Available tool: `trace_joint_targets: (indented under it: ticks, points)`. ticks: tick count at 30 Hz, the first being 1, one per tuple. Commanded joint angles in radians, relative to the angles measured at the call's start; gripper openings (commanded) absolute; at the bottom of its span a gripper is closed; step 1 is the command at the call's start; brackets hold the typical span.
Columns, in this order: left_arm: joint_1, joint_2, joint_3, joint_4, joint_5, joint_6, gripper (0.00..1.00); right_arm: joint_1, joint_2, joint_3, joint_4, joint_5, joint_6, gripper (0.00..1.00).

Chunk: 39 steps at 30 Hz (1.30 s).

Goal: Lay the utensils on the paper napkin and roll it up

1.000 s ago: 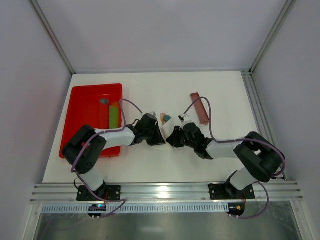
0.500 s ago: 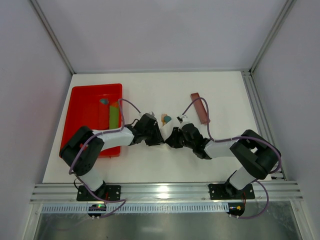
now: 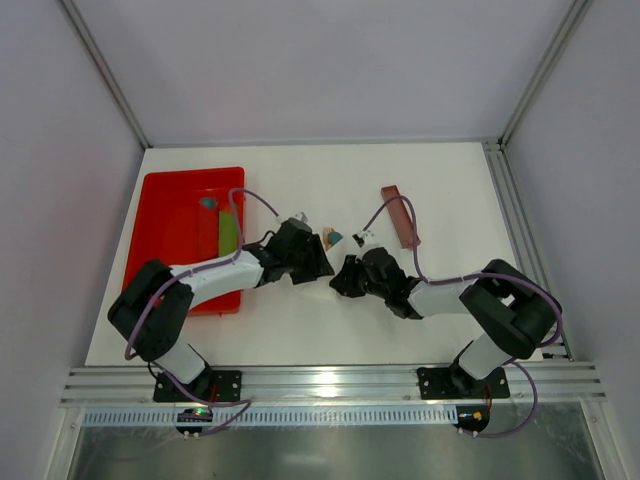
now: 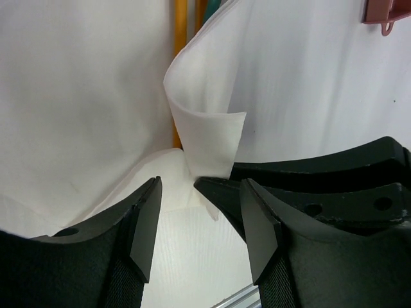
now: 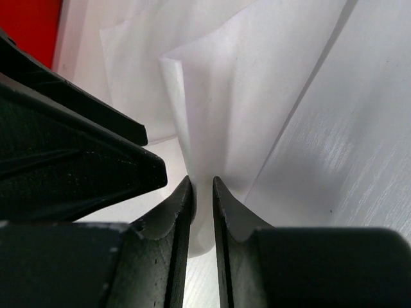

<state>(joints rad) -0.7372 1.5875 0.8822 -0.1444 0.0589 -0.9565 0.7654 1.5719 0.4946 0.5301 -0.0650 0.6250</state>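
Because the right jaws are pinched together on a raised fold of the paper napkin (image 5: 212, 109), the sheet stands up in a soft ridge instead of lying flat. I read this as lifting an edge so it can be turned over the utensils (image 4: 180, 38) to start the roll. The left jaws stand apart right beside that ridge and grip nothing. They look placed to steady the sheet or to take a fresh hold lower down.

The napkin sits in the middle of the desk (image 3: 300, 180), between the two arms. The orange sticks run away from the fold toward the far side, and I cannot tell whether they lie on the paper or beneath an edge. Something teal lies against them, too small to identify.

The main obstacle is crowding, since the two sets of jaws nearly touch over the fold and leave little room to turn the paper. The red tray (image 3: 190, 172) with its green strip (image 3: 228, 232) lies to the left under the left arm. A reddish-brown bar (image 3: 402, 215) lies to the right, apart from the napkin.
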Motion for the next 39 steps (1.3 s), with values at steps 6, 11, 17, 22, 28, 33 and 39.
trace_joint_targets:
  ticks: [6,11,17,22,28,33,39]
  points:
    - [-0.002,0.023,0.103,-0.026,-0.051,0.015,0.58,0.014,0.007,0.025,0.039,0.014,-0.03,0.22]
    - [0.001,0.054,0.129,-0.05,-0.1,0.015,0.6,0.015,-0.004,0.027,0.03,0.021,-0.034,0.22]
    - [0.001,0.097,0.17,-0.113,-0.145,0.027,0.59,0.017,-0.013,0.029,0.021,0.021,-0.044,0.25]
    - [0.002,0.106,0.172,-0.116,-0.169,0.058,0.58,0.022,-0.032,0.032,0.007,0.014,-0.053,0.31]
    - [0.012,0.108,0.172,-0.141,-0.189,0.091,0.48,0.023,-0.062,0.024,-0.013,0.001,-0.062,0.32]
    - [0.021,0.106,0.169,-0.144,-0.185,0.122,0.43,0.026,-0.111,-0.001,-0.042,-0.009,-0.067,0.33]
    - [0.025,0.098,0.161,-0.13,-0.162,0.121,0.44,0.025,-0.153,-0.025,-0.105,0.037,-0.076,0.32]
